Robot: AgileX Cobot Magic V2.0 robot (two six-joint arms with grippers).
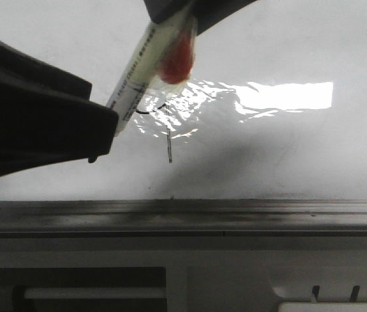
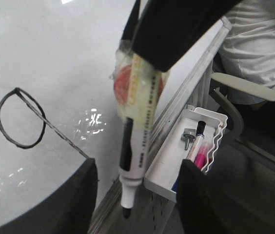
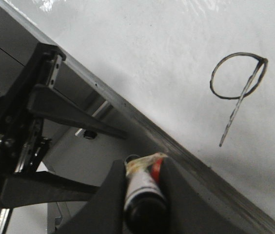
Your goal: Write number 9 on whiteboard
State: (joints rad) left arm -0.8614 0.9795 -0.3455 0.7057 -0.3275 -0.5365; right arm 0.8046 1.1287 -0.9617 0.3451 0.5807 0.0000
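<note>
Marker (image 2: 136, 151) clamped in right gripper (image 3: 145, 183), tip off the board | number 9 (image 3: 237, 85) drawn on whiteboard (image 3: 176, 58) near its edge rail (image 1: 183, 214) | left gripper (image 2: 137, 195) jaws apart, empty

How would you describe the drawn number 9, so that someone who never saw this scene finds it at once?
Start at the large glossy whiteboard with its grey edge rail. On its white surface there is one thin black hand-drawn figure, the number 9: a rounded loop with a straight stem. It lies flat as ink, unlike the marker, a solid white barrel with a black tip held above the board.
</note>
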